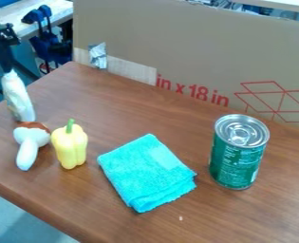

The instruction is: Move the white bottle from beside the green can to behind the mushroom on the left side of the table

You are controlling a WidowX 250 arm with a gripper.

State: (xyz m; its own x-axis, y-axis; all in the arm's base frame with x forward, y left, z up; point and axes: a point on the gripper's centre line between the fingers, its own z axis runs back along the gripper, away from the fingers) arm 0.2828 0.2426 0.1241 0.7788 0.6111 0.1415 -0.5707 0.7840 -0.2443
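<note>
At the upper left, the black gripper (7, 69) is shut on the top end of a pale, elongated object (18, 97). This object hangs nearly upright and leans slightly, its lower end close behind a white toy mushroom (28, 149) with a brown patch. Just right of the mushroom stands a yellow toy pepper (70, 146) with a green stem. A folded turquoise cloth (145, 171) lies flat near the middle of the table. On the right, a green can (235, 159) with a silver lid stands upright.
The brown wooden table (113, 107) has its left and front edges in view. A large cardboard panel (177, 42) with red print runs along the back edge, with a silvery patch (98, 55) on its left part. Blue and black equipment (47, 45) is behind at the upper left.
</note>
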